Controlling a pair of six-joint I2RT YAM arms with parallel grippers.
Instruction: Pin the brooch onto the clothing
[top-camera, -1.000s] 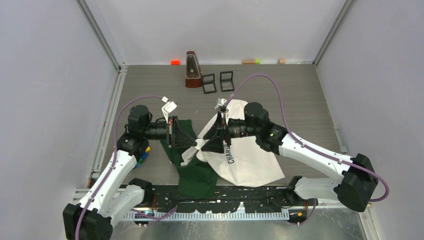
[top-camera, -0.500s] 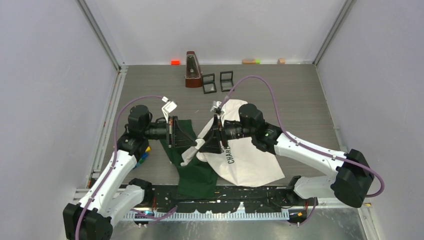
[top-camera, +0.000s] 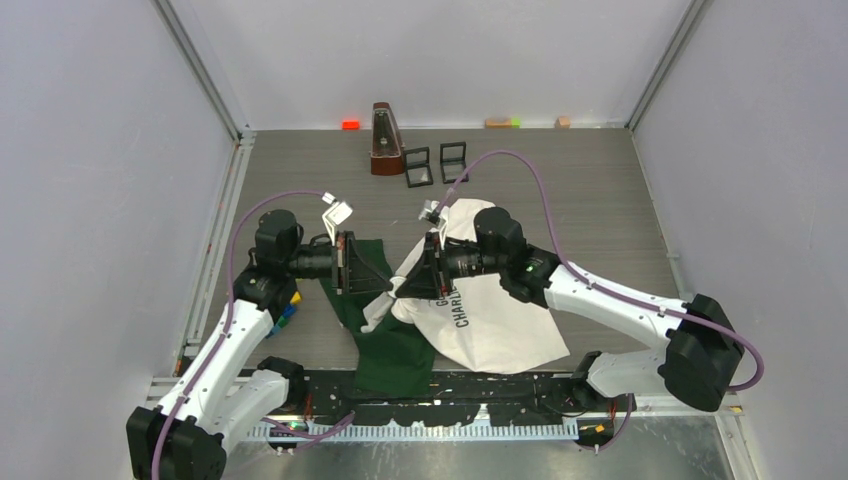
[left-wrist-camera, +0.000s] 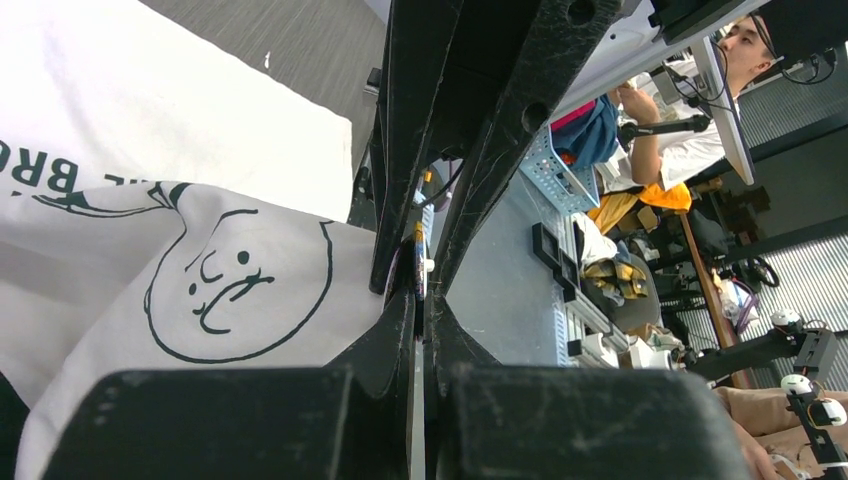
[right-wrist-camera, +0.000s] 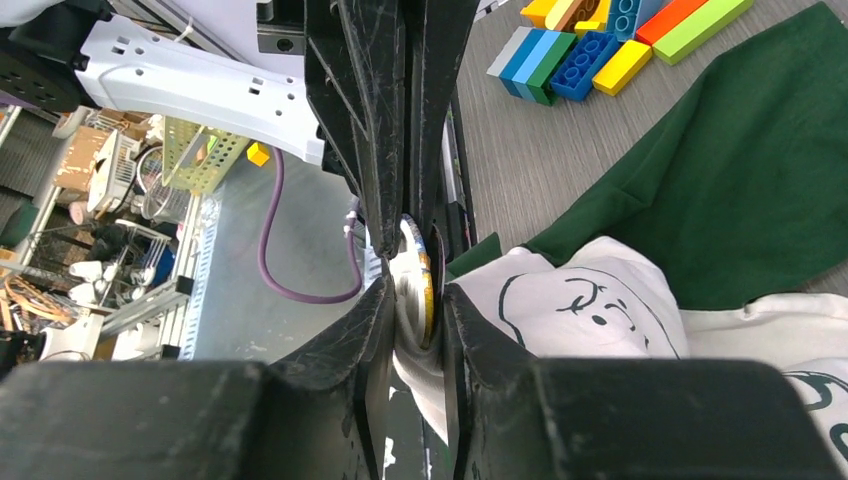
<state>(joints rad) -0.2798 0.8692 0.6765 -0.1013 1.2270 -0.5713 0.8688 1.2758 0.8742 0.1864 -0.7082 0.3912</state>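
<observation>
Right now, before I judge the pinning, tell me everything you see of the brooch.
The brooch is a small round disc, pale face, yellow-and-blue rim, seen nearly edge-on. It sits with a fold of white shirt between the right gripper's fingers. The left gripper's closed tips meet it. Its pin is hidden.

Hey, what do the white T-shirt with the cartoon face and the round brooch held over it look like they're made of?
White T-shirt: soft knit fabric, probably cotton, with a matte finish. It drapes, folds and creases loosely on the table.
Round brooch: a thin, stiff-looking disc with a pale, slightly glossy face and a coloured rim. It could be metal or plastic; the view is too tight to tell.
</observation>
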